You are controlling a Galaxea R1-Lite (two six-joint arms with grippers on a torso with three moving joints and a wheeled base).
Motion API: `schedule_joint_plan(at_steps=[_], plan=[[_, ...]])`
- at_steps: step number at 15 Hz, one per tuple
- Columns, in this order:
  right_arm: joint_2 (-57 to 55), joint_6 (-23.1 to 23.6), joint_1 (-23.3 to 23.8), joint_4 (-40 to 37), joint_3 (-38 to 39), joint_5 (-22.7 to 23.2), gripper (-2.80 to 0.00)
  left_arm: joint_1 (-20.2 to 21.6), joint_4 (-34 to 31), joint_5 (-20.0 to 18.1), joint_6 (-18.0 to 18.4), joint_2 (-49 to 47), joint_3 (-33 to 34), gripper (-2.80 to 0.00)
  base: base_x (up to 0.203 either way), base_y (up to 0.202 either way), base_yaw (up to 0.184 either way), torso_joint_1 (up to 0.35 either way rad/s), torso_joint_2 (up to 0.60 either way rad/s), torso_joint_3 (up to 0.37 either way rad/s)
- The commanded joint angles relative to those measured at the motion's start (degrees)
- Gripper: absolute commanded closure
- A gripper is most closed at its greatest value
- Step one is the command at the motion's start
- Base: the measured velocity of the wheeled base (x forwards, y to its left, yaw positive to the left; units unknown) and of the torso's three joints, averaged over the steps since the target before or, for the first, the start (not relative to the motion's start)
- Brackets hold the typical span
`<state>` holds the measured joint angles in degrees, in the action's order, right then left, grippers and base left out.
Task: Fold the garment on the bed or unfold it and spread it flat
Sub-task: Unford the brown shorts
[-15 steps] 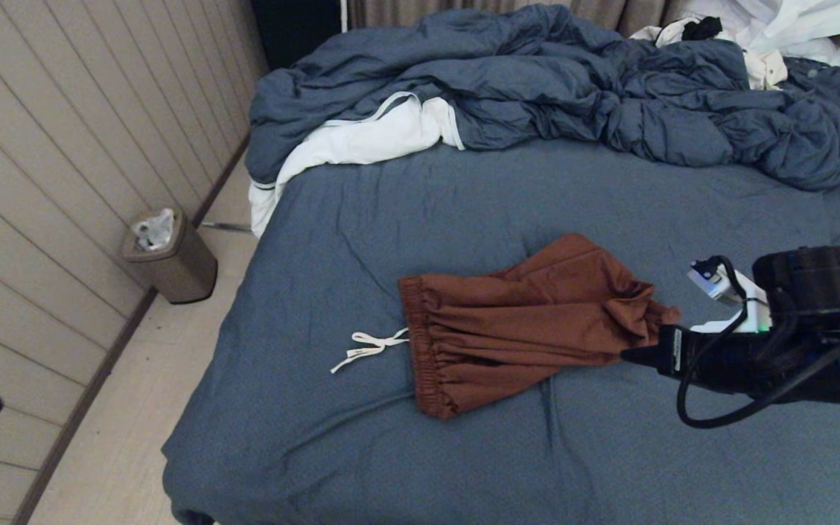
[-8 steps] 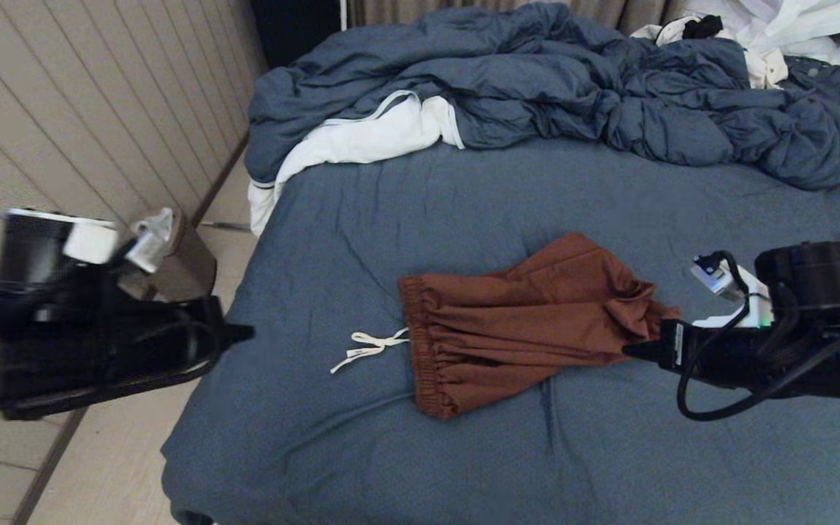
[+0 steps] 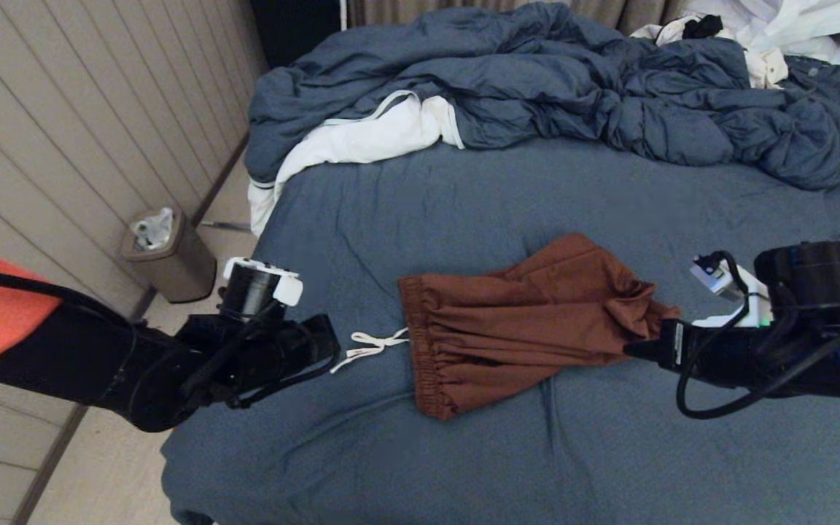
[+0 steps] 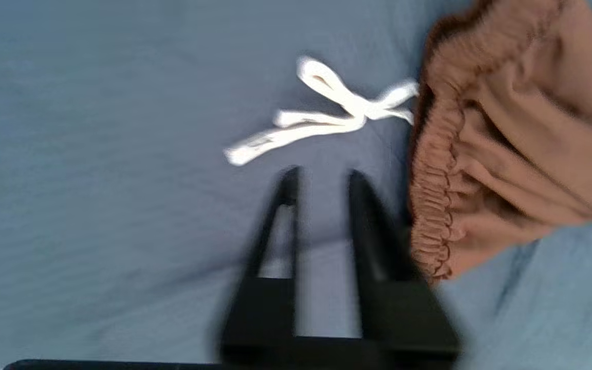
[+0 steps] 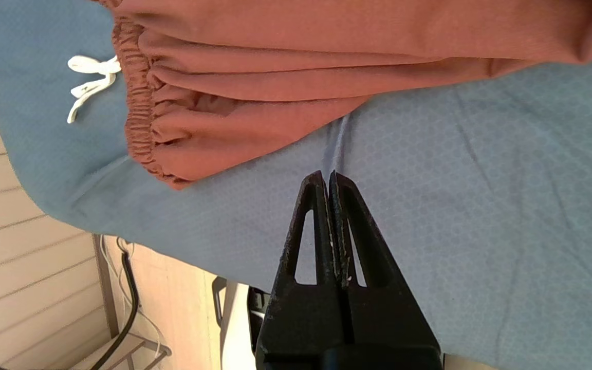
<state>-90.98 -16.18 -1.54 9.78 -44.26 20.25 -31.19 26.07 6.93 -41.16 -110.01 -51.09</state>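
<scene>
While right tool (image 3: pixel 628 352) stays pressed together, left tool (image 4: pixel 321 180) arrived spread beside drawstring (image 4: pixel 321 110).

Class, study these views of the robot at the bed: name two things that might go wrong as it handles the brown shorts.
1. The left gripper, open near the white drawstring, may pinch the cord, not the waistband.
2. The right gripper is shut with no cloth in it, beside the bunched shorts; pushing in could crumple them further.
</scene>
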Motion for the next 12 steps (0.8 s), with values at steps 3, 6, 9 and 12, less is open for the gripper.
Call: schedule_joint_plan(at_steps=[3, 6, 9, 12], plan=[[-0.94, 0.01, 0.04, 0.07, -0.12, 0.05, 0.0, -7.32, 0.16, 0.43, -0.07, -7.23, -5.91, -2.8, 0.0, 0.0, 0.0, 0.0, 0.0, 0.0], [-1.04, 0.0, 0.13, 0.07, -0.03, -0.03, 0.0, -10.56, -4.77, 5.01, 1.03, -14.15, -16.02, -2.8, 0.0, 0.0, 0.0, 0.0, 0.0, 0.0], [-0.77, 0.01, 0.04, 0.15, 0.14, -0.03, 0.0, -12.33, -7.83, 8.49, 2.44, -19.59, -22.61, -2.8, 0.0, 0.0, 0.0, 0.0, 0.0, 0.0], [-0.66, -0.03, 0.13, 0.15, 0.14, -0.07, 0.0, -13.8, -7.18, 11.6, 6.89, -22.95, -24.98, -2.8, 0.0, 0.0, 0.0, 0.0, 0.0, 0.0]])
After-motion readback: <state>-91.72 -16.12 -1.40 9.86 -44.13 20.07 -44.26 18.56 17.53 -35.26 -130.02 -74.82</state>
